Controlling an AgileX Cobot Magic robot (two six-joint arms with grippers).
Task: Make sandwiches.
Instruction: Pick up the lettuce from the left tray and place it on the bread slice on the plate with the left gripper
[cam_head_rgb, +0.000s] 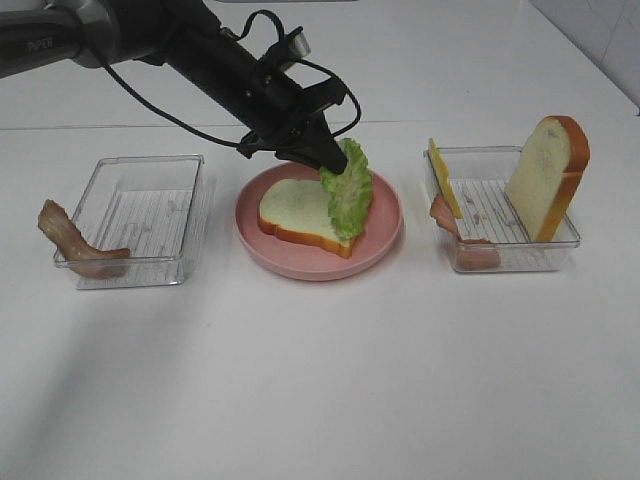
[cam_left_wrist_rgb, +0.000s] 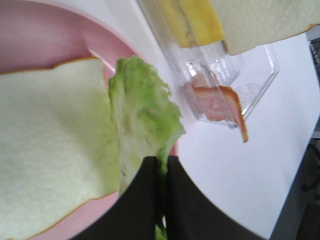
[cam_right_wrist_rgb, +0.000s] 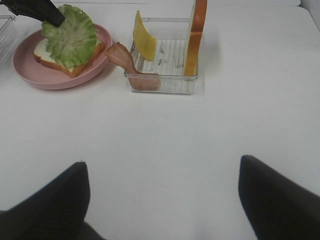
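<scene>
Lettuce (cam_head_rgb: 348, 190) hangs from the left gripper (cam_head_rgb: 325, 160) in the high view, its lower edge resting on the bread slice (cam_head_rgb: 295, 212) that lies on the pink plate (cam_head_rgb: 300, 268). Left wrist view: the fingers (cam_left_wrist_rgb: 145, 200) are clamped together on the lettuce. Right wrist view: the right gripper (cam_right_wrist_rgb: 160, 200) hovers over the table (cam_right_wrist_rgb: 200, 140), spread wide, holding nothing.

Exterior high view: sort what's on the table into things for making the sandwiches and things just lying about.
For the sandwiches: flat bread slice, lettuce leaf, upright bread slice, cheese square, left bacon strip, right bacon strip.

Just lying about: pink plate, left clear tray, right clear tray; they only hold the food.
</scene>
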